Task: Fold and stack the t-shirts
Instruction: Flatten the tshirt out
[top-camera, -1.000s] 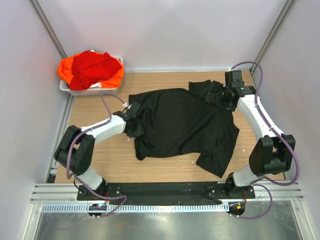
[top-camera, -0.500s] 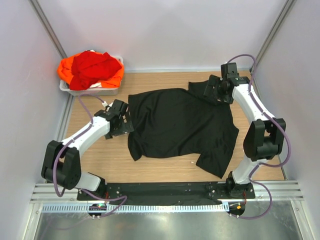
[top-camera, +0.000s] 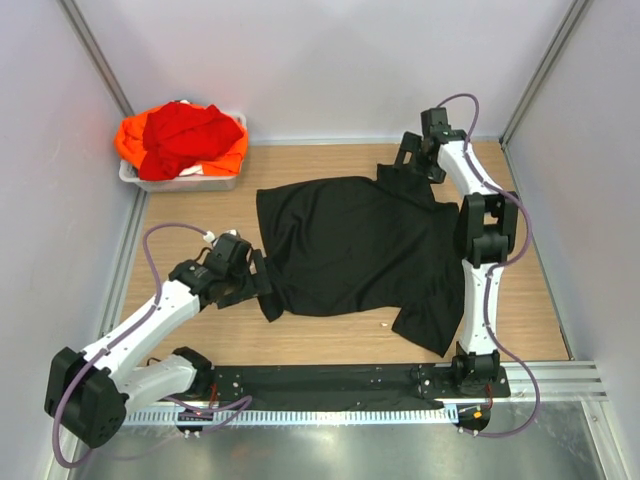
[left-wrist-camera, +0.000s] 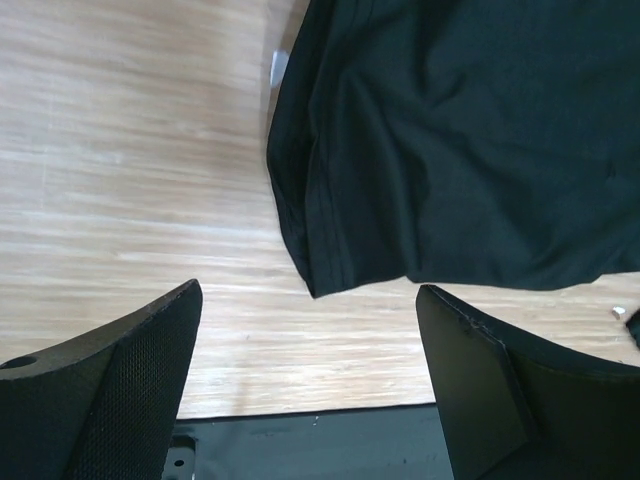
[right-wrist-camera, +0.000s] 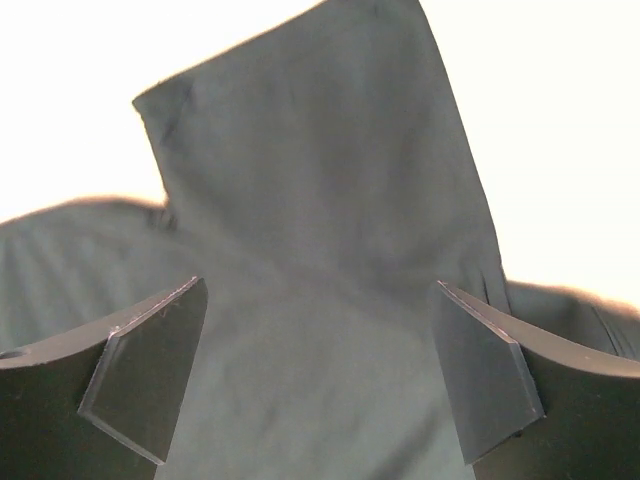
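A black t-shirt (top-camera: 360, 250) lies spread on the wooden table, one sleeve toward the far right and one toward the near right. My left gripper (top-camera: 258, 285) stands open just left of the shirt's near-left corner, not touching it. In the left wrist view that corner (left-wrist-camera: 330, 270) lies just beyond the open left gripper (left-wrist-camera: 308, 300), with bare wood beneath. My right gripper (top-camera: 402, 165) is open above the far sleeve, and the right wrist view shows the sleeve (right-wrist-camera: 310, 150) past the open right gripper (right-wrist-camera: 320, 290). The red t-shirt (top-camera: 190, 130) and the orange t-shirt (top-camera: 130, 142) sit bunched in a tub.
The white plastic tub (top-camera: 180, 182) stands at the back left corner against the wall. Grey walls close the table on three sides. A black base rail (top-camera: 320, 380) runs along the near edge. A small white scrap (top-camera: 385, 325) lies near the shirt's hem.
My left gripper opened, let go of the shirt's left edge and drew back toward the near left. The right arm swung toward the far wall, over the sleeve.
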